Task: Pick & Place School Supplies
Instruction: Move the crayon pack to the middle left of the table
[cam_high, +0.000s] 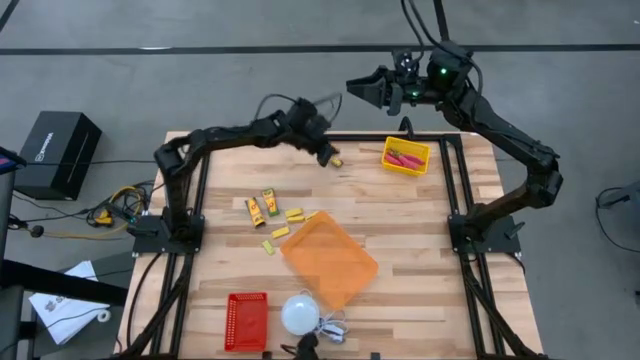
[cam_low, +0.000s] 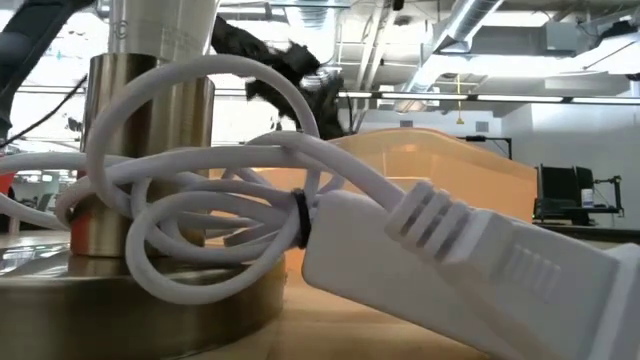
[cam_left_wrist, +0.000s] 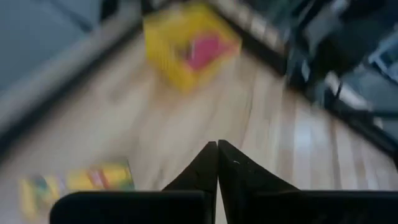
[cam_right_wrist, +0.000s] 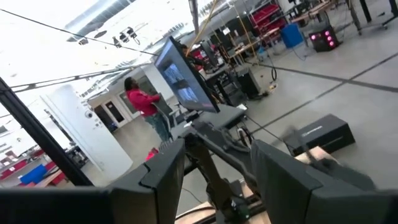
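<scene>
The school supplies lie in two groups on the pale wooden table. Two red-pink handled scissor-like tools sit inside a small yellow plastic bin at the far right corner. Orange-yellow rectangular packets with dark marks and several tiny yellow blocks are scattered near the middle, just beside a translucent orange tray. One more small yellow piece lies on the wood by the tip of the left gripper.

By their look, the packets and blocks are light, stiff and flat, so they would likely slide if nudged; pinching across the narrow width seems safest.

The left gripper has its fingers pressed together, tip to tip, with nothing visibly between them. The right gripper hangs beyond the table's far edge, fingers spread and empty.

Only the high view shows the whole layout. The left wrist view shows the meeting fingertips, the yellow bin ahead and a packet off to one side. The low view is mostly blocked by a coiled white cord and a brass-coloured lamp base; the white round dome appears from above in the high view.
</scene>
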